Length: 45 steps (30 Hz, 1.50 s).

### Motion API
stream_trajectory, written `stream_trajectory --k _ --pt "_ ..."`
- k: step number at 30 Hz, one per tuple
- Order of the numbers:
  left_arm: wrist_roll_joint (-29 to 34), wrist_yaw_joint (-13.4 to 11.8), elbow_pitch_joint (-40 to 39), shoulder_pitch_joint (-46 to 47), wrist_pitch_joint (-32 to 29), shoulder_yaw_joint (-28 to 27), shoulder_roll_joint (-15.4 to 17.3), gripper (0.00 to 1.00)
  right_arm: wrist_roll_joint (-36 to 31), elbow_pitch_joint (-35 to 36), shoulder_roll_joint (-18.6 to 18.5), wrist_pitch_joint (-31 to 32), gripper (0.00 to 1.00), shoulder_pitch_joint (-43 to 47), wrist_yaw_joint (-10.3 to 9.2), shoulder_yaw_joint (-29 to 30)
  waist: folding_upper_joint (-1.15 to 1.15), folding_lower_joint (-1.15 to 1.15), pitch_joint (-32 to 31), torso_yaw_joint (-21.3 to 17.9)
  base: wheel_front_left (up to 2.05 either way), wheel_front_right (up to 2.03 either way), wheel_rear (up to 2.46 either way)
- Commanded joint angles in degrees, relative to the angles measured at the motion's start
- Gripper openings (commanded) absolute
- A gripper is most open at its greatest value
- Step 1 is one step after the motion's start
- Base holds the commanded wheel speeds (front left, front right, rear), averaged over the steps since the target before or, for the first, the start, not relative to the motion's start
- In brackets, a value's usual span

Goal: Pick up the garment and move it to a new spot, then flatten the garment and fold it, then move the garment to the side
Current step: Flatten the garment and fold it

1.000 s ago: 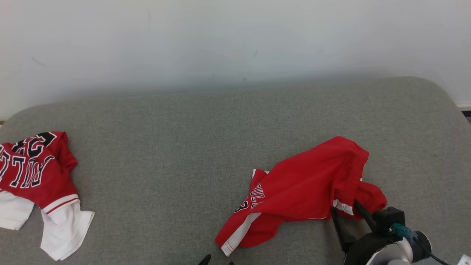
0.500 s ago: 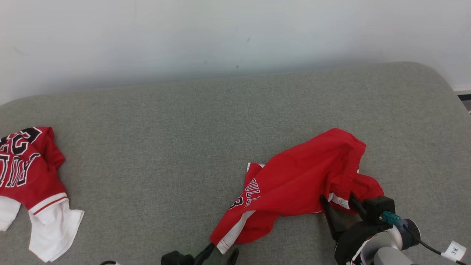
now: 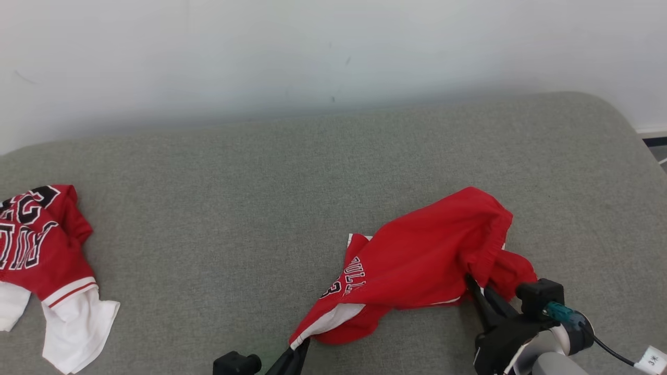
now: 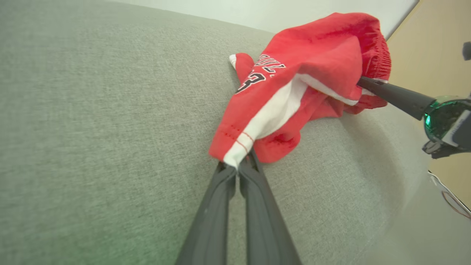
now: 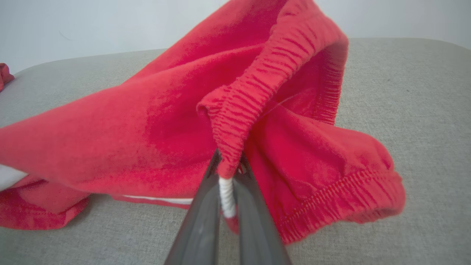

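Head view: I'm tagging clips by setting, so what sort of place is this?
Probably an indoor clothes-folding test station: a grey fabric-covered surface with rounded corners stands against a bare white wall, with red shorts and a red and white jersey on it.

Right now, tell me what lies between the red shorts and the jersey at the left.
Only bare grey cushion lies between shorts and jersey, per the head view.

A grey fabric-covered cushion with rounded corners carries two garments. Crumpled red shorts (white side stripe, black lettering and a number on one leg) rest on its right half. Well apart, at its left edge, lies a bunched red and white jersey.
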<state>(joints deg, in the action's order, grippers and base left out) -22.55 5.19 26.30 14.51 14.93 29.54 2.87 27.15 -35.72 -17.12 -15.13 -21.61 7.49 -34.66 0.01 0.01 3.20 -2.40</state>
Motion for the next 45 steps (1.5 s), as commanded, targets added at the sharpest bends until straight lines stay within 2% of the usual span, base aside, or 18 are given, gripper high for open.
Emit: stream_trajectory --k 1,6,11,16,23,29,34,39,45 --pt "0.30 0.14 -0.41 -0.98 0.18 -0.45 0.23 0.00 0.22 0.63 -0.72 -0.10 0.00 0.57 0.01 -0.49 -0.01 -0.01 -0.91 0.43 0.00 0.00 0.00" --pt "2.91 0.48 -3.83 -3.13 0.18 -3.74 2.22 0.00 3.87 6.93 -5.38 1.59 0.00 1.83 0.01 -3.43 -0.01 -0.01 -2.87 0.41 0.00 0.00 0.00" --pt "4.52 0.73 -7.73 -1.73 0.18 -6.18 5.15 0.00 7.95 14.60 -8.40 4.75 0.00 2.14 0.01 -4.12 -0.01 -0.01 -3.79 0.17 0.00 0.00 0.00" --pt "6.46 1.31 -10.24 4.21 -1.44 -6.02 9.81 0.00 12.97 22.08 -10.75 8.70 0.00 -1.02 0.01 -5.01 -0.01 -0.01 -3.69 0.17 0.00 0.00 0.00" --pt "4.69 2.14 -13.45 17.86 -7.01 -5.11 15.22 0.00 21.34 26.62 -10.59 12.65 0.00 -10.07 0.01 -5.91 -0.01 -0.01 0.75 -0.08 0.00 0.00 0.00" --pt "1.52 2.20 -10.45 33.31 -9.86 -2.41 18.49 0.00 27.13 21.77 -8.51 14.76 0.00 -24.03 0.01 -8.13 -0.01 -0.01 8.07 -0.75 0.00 0.00 0.00" --pt "-0.85 2.22 -5.67 44.66 -9.88 0.65 20.42 0.00 30.35 16.49 -6.87 15.76 0.00 -35.55 0.01 -9.86 -0.01 -0.01 12.14 -1.25 0.00 0.00 0.00" --pt "-3.18 2.23 1.10 57.29 -9.53 3.48 21.29 0.00 35.30 8.83 -3.78 15.58 0.00 -49.26 0.01 -9.83 -0.01 -0.01 15.72 -1.65 0.00 0.00 0.00" --pt "-4.48 2.23 9.51 70.31 -7.30 7.16 20.34 0.00 36.85 -1.66 -1.30 12.66 0.00 -63.00 0.01 -9.27 -0.01 -0.01 17.07 -0.47 0.00 0.00 0.00"
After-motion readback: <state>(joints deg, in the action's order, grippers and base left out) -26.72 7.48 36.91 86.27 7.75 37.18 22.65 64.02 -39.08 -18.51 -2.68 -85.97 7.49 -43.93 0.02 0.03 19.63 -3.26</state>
